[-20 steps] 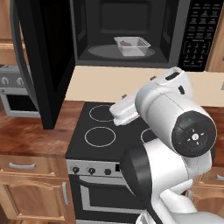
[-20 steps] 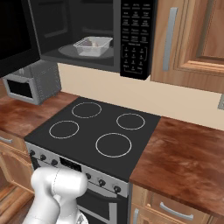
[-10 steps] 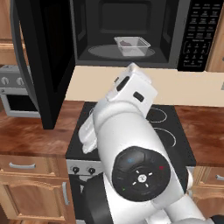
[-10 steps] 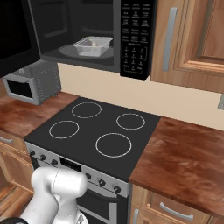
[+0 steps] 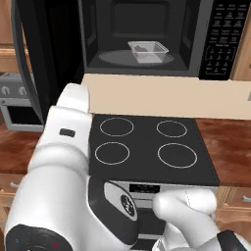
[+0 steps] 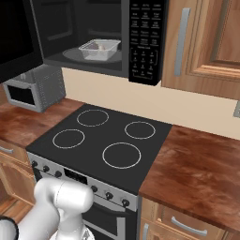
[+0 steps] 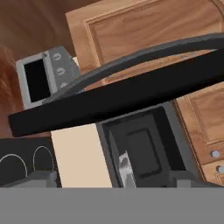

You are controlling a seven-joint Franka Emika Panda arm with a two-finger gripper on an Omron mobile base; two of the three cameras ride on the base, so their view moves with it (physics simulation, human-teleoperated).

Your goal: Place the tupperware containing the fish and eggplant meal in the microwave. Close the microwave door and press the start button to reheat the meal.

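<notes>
The black microwave (image 5: 147, 34) hangs above the stove with its cavity (image 6: 89, 33) exposed. On the turntable inside rests the clear-grey tupperware (image 5: 148, 51) (image 6: 99, 49); a dark piece of the meal (image 5: 141, 48) shows through its wall. The microwave door (image 5: 49, 59) (image 6: 18, 42) stands swung out to the left. In the hand view its black edge (image 7: 118, 98) crosses the picture, with the grey handle strip (image 7: 144, 52) arching over it. My gripper (image 7: 114, 181) is open, fingertips wide apart and holding nothing, facing the door edge and cavity. The keypad (image 5: 223, 39) (image 6: 145, 42) is at the microwave's right.
A black four-ring stove (image 5: 147, 147) (image 6: 103, 140) lies below the microwave. A small grey toaster oven (image 5: 14, 105) (image 6: 35, 89) (image 7: 41, 78) sits on the left wooden counter. Wooden cabinets (image 6: 206, 37) flank the microwave. My arm's bulky white links (image 5: 59, 171) stand in the lower left.
The arm has swung from the right of the stove across to the left, toward the open door. The tupperware and the door have not moved.
</notes>
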